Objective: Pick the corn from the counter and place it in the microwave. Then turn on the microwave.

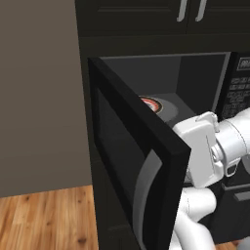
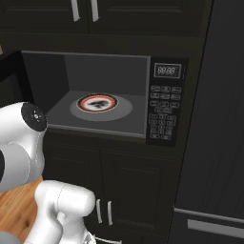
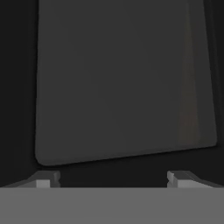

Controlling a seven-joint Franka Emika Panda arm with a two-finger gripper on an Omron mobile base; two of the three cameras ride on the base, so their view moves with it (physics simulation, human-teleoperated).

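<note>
Pincer [image 3: 113, 178] spread wide, empty, facing microwave door [image 3: 122, 83] just ahead. Corn judged light, stiff, best gripped mid-cob.

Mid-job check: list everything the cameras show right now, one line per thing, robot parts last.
microwave: one, black, built into the dark cabinetry, cavity open.
microwave door: one, black with grey window, swung open at the left of the cavity.
door handle: one, curved silver, on the door's outer face.
turntable plate: one, red-ringed, centred on the cavity floor; a dark mark on it, too blurred to name.
keypad and display: one panel, right of the cavity.
cabinet handles: silver pairs, above and below the microwave.
floor: wooden, lower left.
gripper: one, light grey tips apart, open, facing the door window.
</note>
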